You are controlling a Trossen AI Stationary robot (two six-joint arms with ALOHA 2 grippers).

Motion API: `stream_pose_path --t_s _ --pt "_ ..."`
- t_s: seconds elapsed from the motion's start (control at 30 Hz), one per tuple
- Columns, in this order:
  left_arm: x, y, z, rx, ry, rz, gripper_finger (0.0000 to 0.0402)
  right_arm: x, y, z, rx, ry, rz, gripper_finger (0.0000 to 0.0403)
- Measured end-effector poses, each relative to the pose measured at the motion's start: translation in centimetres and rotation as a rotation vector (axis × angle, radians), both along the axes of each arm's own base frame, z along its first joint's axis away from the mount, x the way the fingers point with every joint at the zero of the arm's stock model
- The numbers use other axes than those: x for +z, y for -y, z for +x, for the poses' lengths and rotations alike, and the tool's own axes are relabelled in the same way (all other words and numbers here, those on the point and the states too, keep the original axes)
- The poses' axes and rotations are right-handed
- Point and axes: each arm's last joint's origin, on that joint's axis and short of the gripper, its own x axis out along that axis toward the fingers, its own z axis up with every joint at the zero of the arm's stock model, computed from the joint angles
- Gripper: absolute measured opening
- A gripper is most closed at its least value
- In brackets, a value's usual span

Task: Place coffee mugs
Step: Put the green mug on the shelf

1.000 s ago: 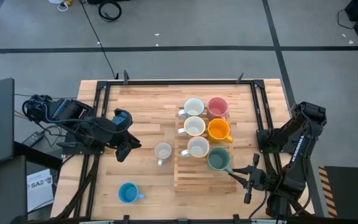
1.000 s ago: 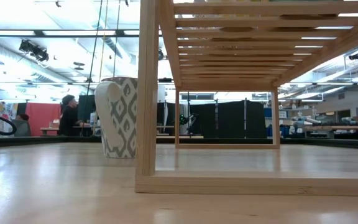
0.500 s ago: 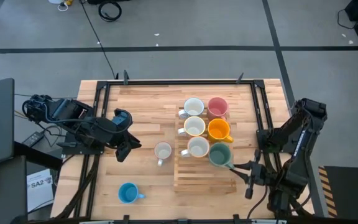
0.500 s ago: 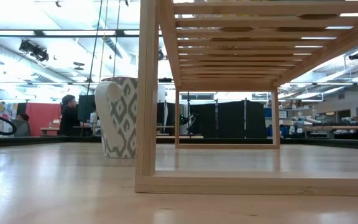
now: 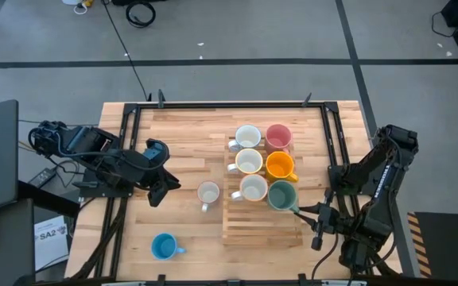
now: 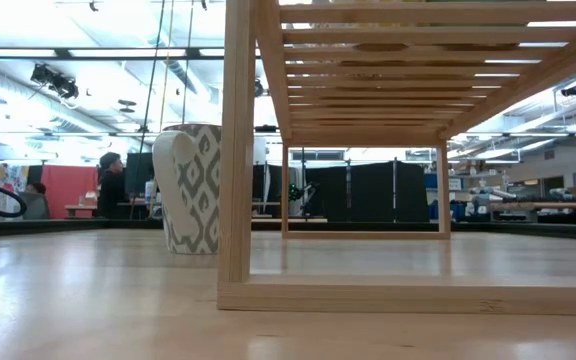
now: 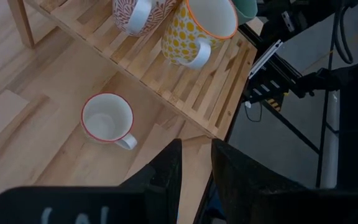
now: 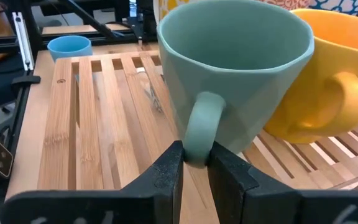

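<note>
A lab: floor cables (image 5: 140,13), taped concrete floor, monitors (image 6: 138,172), seated person (image 6: 110,185) behind.

Eight coffee mugs (image 5: 249,163) total. Six stand on the slatted wooden rack (image 5: 262,226): three white, one pink, one orange, one green. Two stand off the rack: one white, one blue.

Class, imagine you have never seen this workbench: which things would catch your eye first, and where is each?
The slatted wooden rack at mid-table carries six ceramic mugs in two rows. The right gripper is shut on the handle of the dark green mug at the rack's right side, beside the orange mug. A small blue mug stands alone on the table near the front edge.
</note>
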Motion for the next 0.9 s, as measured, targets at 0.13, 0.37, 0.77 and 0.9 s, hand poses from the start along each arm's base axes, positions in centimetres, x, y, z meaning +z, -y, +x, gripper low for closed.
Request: stream_pose_path --t_s 0.13,0.37,0.77,0.9 --pt "0.00 0.00 0.00 0.000 0.000 0.000 0.0091 -0.08 -0.02 0.00 0.002 -0.028 0.016 0.0074" --pt "0.00 0.00 0.00 0.000 0.000 0.000 0.0091 -0.20 0.00 0.08 0.001 -0.068 0.037 0.0074" --pt "0.00 0.00 0.00 0.000 0.000 0.000 0.0091 -0.14 0.02 0.12 -0.001 -0.048 0.027 0.0074" --pt "0.00 0.00 0.00 0.000 0.000 0.000 0.0091 0.03 0.14 0.07 -0.002 -0.043 0.032 0.0074"
